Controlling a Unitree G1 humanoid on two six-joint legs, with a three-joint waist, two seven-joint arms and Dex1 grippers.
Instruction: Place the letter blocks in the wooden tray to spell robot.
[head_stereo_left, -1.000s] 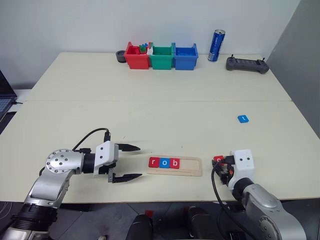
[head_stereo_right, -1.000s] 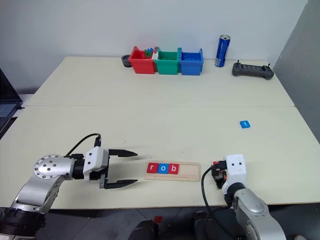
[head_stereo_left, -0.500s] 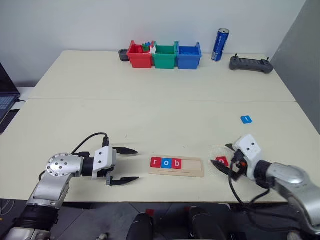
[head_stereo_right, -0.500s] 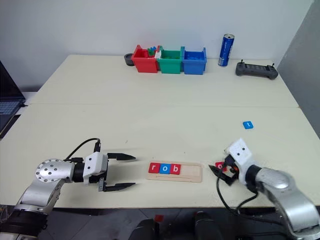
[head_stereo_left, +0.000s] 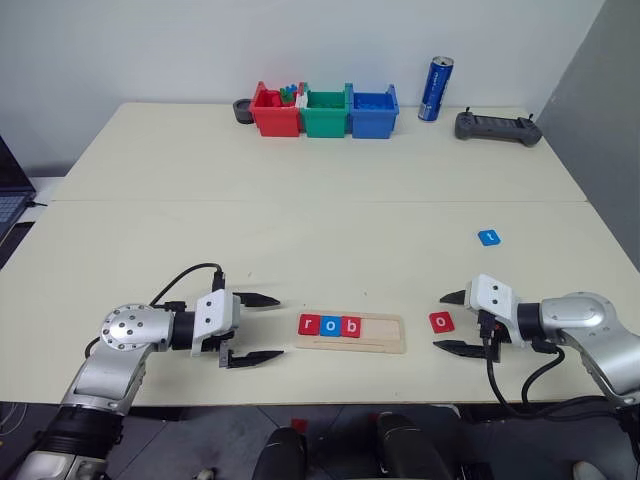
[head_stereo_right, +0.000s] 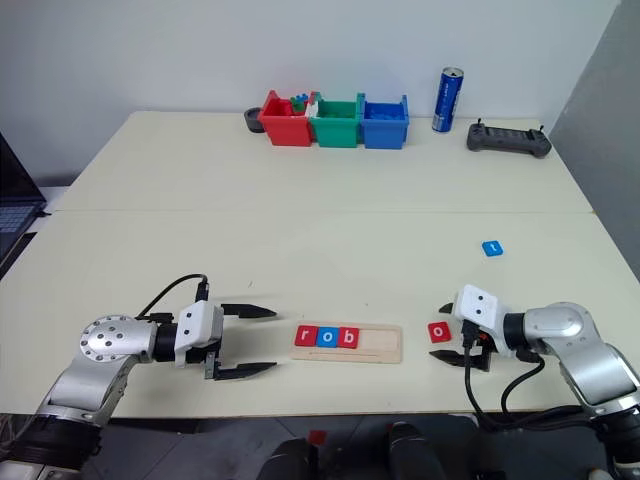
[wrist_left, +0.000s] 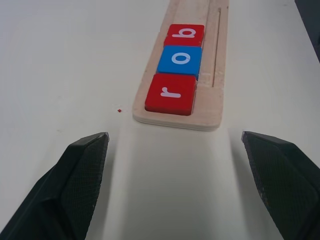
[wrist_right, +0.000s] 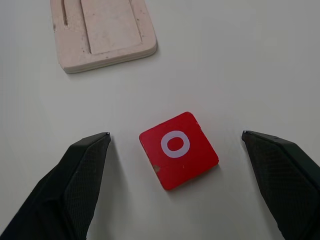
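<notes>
Left gripper (head_stereo_left: 253, 327) parked left of wooden tray (head_stereo_left: 385, 343), fingers spread wide, nothing held. Tray at near edge, already loaded r, o, b; right end bare. Red "o" tile (wrist_right: 178, 149) flat on table just right of tray, framed by right gripper (head_stereo_left: 452, 321) with fingers apart. Tile judged light, stiff, thin (little edge to pinch); opposite side edges best taken. Blue tile (head_stereo_left: 487, 237) lies farther right. Bins (head_stereo_left: 323, 112), can (head_stereo_left: 433, 89), controller (head_stereo_left: 497, 127) far off, no obstruction.
</notes>
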